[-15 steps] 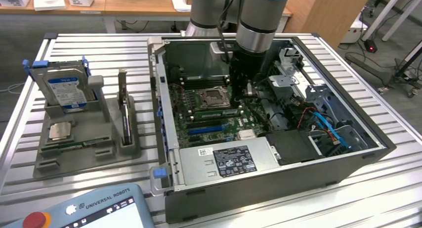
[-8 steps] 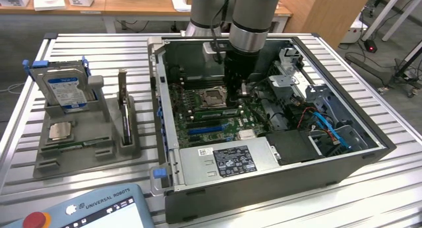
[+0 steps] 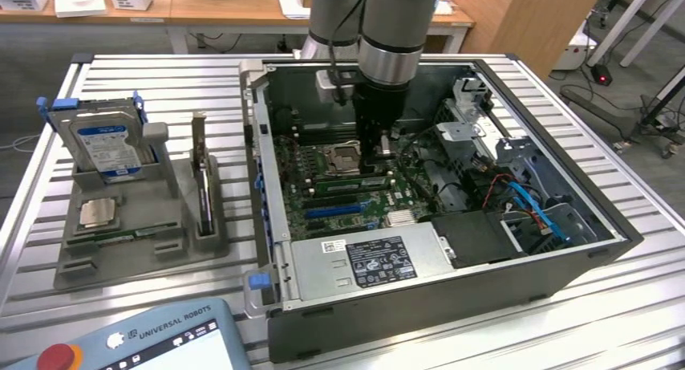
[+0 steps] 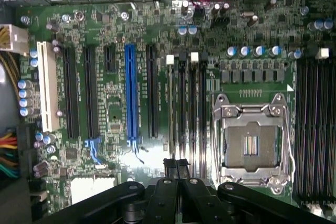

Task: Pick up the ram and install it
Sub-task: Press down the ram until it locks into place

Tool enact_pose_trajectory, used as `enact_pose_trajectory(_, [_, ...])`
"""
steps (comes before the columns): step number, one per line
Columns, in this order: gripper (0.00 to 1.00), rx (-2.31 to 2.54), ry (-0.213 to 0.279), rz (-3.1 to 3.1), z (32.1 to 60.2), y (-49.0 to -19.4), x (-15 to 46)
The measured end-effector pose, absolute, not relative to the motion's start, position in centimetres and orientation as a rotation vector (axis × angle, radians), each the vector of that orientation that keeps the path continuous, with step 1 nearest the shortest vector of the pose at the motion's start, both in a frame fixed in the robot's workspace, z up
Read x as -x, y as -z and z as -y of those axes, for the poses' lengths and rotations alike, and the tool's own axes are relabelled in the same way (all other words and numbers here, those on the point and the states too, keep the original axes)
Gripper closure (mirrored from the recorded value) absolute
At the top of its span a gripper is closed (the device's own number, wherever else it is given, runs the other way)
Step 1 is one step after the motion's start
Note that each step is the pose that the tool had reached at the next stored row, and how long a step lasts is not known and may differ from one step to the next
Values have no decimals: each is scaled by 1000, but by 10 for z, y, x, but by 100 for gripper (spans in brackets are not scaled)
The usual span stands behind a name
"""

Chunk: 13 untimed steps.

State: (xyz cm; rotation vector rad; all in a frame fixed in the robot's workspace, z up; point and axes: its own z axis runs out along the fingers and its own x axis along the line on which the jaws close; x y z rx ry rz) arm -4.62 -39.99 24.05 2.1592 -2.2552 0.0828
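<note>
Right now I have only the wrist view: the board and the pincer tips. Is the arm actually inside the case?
Observer: Yes. The arm reaches down into the open case, and the pincer is low over the board, beside the socket.
Operator: Is there anything on the table outside the case?
Observer: A grey holder sits at the exterior view's left of the case, with a hard drive standing in it.
Operator: What else is in the holder?
Observer: A silver chip lies flat in it, and a dark card stands on edge.
</note>
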Motion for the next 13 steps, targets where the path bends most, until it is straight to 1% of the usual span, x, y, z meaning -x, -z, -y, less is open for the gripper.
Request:
enact_pose_trajectory(9, [90,-2170,-119,2269,400,-241,64])
enact_pose_trajectory(13, [90,-2171,-120,2269,400,-241,64])
